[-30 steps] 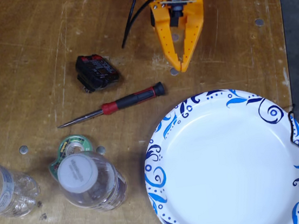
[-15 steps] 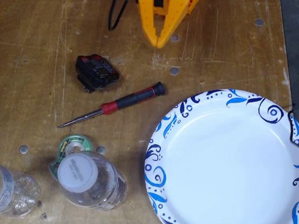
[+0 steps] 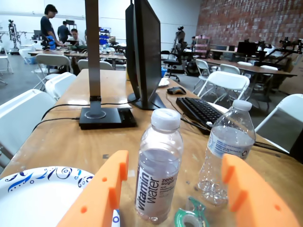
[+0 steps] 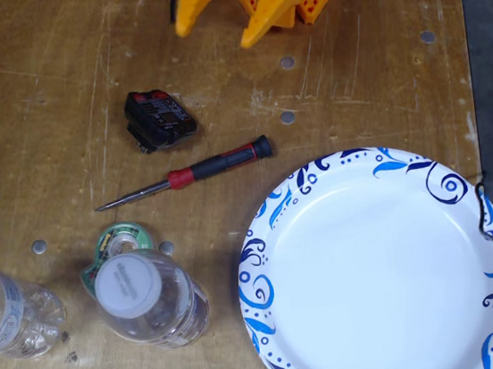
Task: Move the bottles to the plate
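Observation:
Two clear bottles stand at the table's lower left in the fixed view: one with a white cap [image 4: 140, 292], and one cut by the left edge [image 4: 6, 313]. The wrist view shows them upright ahead, a labelled bottle [image 3: 157, 177] and a ribbed bottle [image 3: 227, 146] to its right. The white plate [image 4: 374, 268] with a blue swirl rim lies at the lower right; its rim [image 3: 33, 177] shows at the wrist view's lower left. My orange gripper [image 4: 216, 32] is at the table's top edge, open and holding nothing, far from both bottles. In the wrist view the gripper [image 3: 174, 161] frames them.
A red-handled screwdriver [image 4: 187, 174] and a small black block [image 4: 159, 119] lie between the gripper and the bottles. A green tape dispenser [image 4: 115, 246] sits against the capped bottle, also low in the wrist view [image 3: 191, 217]. A black cable [image 4: 485, 209] crosses the plate's right rim.
In the fixed view the gripper has drawn back toward the top edge and swung left. Its fingers have spread from nearly closed to wide open. Bottles and plate have not moved.

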Motion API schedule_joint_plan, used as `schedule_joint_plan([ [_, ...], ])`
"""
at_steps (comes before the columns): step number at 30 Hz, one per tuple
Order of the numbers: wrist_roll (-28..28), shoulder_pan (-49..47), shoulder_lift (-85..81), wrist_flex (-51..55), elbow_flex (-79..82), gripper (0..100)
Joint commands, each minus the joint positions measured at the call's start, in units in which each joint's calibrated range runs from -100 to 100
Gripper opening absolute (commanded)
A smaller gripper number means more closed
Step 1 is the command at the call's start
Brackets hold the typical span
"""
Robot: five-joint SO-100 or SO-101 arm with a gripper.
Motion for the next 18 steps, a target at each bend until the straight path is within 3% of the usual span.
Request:
schedule_joint_plan([
  [1,-0.2,-0.8,6.1,-2.2,-5.5,25],
  [18,-0.3,-2.3,21.7,-7.1,-14.4,25],
])
